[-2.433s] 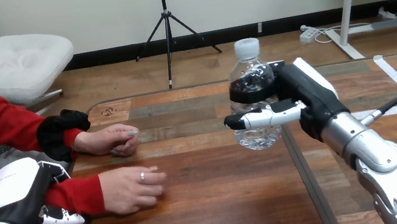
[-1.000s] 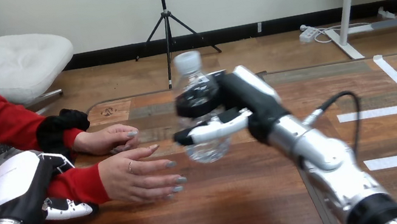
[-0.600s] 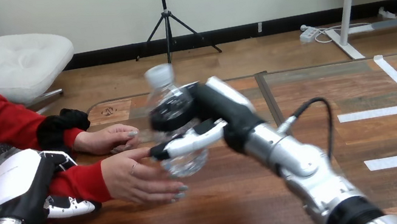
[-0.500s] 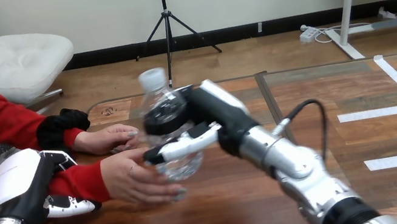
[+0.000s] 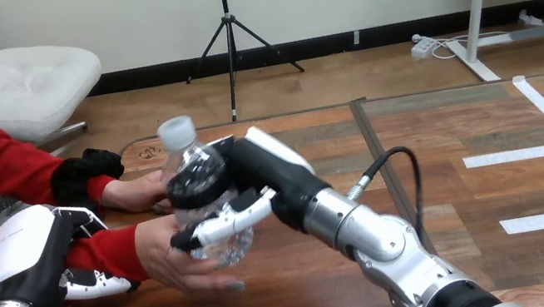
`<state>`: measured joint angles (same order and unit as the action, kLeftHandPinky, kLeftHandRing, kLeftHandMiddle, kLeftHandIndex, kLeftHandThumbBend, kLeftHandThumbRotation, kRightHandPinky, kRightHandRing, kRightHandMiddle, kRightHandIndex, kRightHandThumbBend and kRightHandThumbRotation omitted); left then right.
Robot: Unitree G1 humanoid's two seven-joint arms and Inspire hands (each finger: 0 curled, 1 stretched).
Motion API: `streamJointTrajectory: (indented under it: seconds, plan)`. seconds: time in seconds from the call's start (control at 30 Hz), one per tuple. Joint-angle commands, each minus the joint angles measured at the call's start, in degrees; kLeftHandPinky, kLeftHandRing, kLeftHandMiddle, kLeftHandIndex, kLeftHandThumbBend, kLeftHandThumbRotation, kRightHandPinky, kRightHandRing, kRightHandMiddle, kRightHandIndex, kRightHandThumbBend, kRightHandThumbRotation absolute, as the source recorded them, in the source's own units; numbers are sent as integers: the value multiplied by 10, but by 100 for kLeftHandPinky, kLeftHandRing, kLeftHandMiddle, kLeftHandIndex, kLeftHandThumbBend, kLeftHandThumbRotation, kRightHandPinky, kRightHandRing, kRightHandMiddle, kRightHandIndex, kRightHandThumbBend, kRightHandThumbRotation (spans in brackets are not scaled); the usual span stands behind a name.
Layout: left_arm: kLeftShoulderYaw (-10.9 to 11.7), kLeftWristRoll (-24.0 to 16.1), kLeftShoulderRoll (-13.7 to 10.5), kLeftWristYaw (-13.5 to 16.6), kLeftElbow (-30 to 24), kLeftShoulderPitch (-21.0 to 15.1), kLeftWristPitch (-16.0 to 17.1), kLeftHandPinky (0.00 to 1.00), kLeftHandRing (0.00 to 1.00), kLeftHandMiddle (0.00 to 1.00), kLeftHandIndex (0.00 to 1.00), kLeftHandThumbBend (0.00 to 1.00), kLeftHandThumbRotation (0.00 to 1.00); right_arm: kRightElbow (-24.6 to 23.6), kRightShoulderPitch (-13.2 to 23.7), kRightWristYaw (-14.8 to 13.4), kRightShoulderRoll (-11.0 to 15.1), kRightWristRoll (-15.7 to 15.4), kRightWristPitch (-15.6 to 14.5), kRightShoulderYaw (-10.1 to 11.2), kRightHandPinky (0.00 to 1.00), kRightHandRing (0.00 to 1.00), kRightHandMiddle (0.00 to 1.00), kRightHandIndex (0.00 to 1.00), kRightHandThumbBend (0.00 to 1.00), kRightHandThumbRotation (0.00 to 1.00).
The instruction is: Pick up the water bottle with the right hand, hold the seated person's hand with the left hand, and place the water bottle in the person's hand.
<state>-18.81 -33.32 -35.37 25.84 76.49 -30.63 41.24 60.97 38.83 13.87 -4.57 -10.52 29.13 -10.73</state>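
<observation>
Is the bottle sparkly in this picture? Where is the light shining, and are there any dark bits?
Head view: yes, small white glints sparkle on the clear water bottle, which the right hand grips. Head view: bright streaks shine along the silver right forearm. Head view: the wooden table looks a bit darker just under the person's hand.
</observation>
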Motion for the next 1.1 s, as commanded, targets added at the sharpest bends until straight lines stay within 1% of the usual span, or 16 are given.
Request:
streamJointTrajectory:
  seconds: [0.0, 0.13, 0.33, 0.57, 0.73, 1.07]
  plan:
    - [10, 11, 24, 26, -32, -18, 20, 29, 36, 44, 46, 79, 24, 7, 43, 0, -36, 12, 27, 5, 32, 38, 46, 46, 93, 0]
    - [8, 9, 23, 31, -33, -16, 22, 29, 36, 45, 46, 77, 25, 11, 40, 1, -43, 10, 31, 0, 31, 38, 46, 47, 92, 0]
    - [12, 15, 23, 27, -35, -12, 31, 31, 37, 46, 48, 76, 26, 14, 32, 9, -50, 10, 44, -6, 32, 39, 47, 47, 92, 0]
    - [17, 21, 23, 27, -39, -8, 39, 32, 38, 46, 48, 77, 26, 24, 26, 30, -56, 19, 52, -4, 33, 39, 47, 47, 90, 0]
    - [18, 23, 22, 26, -41, -5, 44, 32, 38, 46, 48, 77, 25, 28, 23, 37, -57, 22, 56, -3, 34, 40, 47, 47, 90, 0]
    - [19, 19, 20, 40, -49, -2, 47, 31, 37, 46, 48, 77, 26, 35, 18, 42, -61, 24, 57, -4, 33, 38, 47, 47, 90, 0]
